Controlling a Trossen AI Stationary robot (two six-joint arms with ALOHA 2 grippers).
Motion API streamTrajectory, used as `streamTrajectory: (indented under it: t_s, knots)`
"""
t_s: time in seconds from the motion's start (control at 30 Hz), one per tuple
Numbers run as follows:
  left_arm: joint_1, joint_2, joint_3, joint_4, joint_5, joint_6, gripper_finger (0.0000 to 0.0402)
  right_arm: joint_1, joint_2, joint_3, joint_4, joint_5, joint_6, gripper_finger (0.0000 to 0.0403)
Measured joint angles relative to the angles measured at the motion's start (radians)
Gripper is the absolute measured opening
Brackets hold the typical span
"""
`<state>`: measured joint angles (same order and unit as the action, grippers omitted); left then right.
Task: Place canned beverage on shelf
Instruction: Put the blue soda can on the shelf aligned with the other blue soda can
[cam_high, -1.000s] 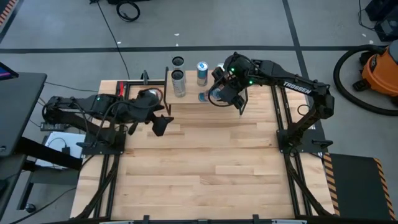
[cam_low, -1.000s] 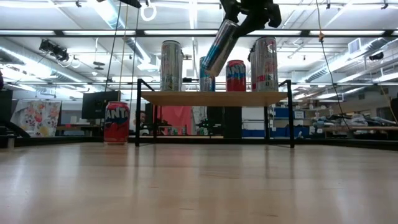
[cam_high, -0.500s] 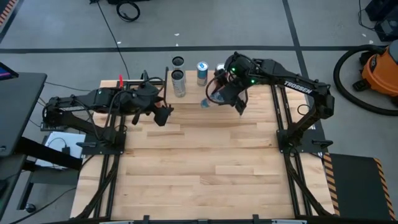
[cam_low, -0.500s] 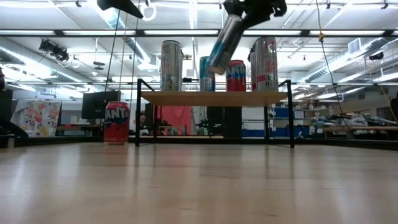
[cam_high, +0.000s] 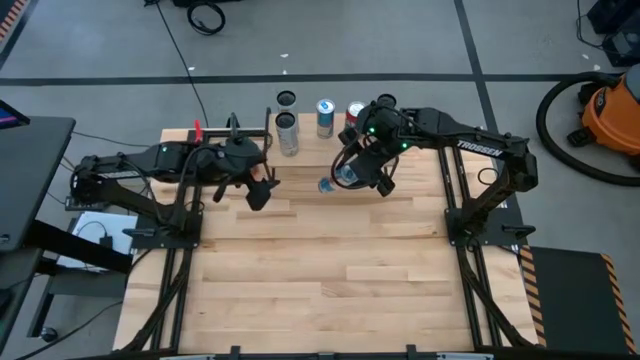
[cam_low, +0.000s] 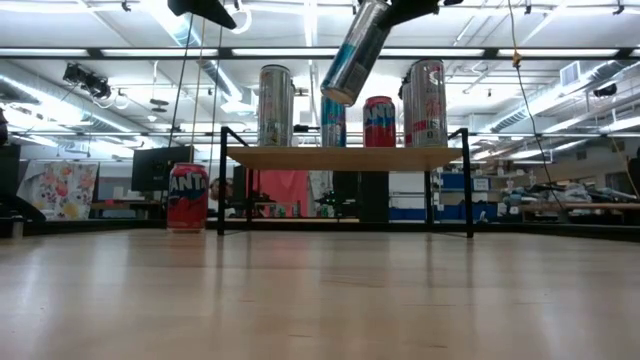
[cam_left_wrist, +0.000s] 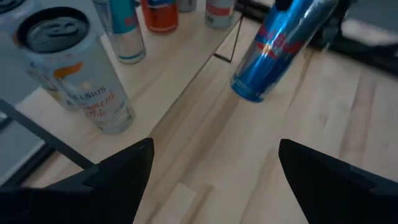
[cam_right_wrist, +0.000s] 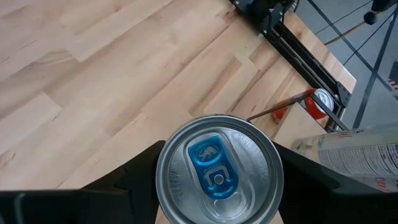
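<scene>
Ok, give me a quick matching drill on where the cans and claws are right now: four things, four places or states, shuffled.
Things:
1. blue can
2. orange Fanta can
3. tall white can
4. left claw

Places or states:
A. upright on the shelf
B. open and empty
C. tilted in the air, held by the right claw
D. on the tabletop beside the shelf

Pairs: 1-C, 2-D, 3-A, 4-B
</scene>
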<state>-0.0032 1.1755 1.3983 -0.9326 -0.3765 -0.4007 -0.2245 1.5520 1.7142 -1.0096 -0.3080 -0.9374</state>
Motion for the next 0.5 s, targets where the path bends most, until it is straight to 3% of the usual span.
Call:
streamTrajectory:
  t_s: [0.33, 0.5]
  knots:
    - [-0.006, 0.061, -0.001, 0.009, -0.007, 0.103, 0.0357, 0.001, 0.0, 0.0, 0.014, 0.005, 0.0, 0.0252]
    - [-0.012, 0.098, -0.002, 0.033, -0.001, 0.083, 0.0357, 0.001, 0.0, 0.0, 0.018, 0.036, -0.005, 0.0252]
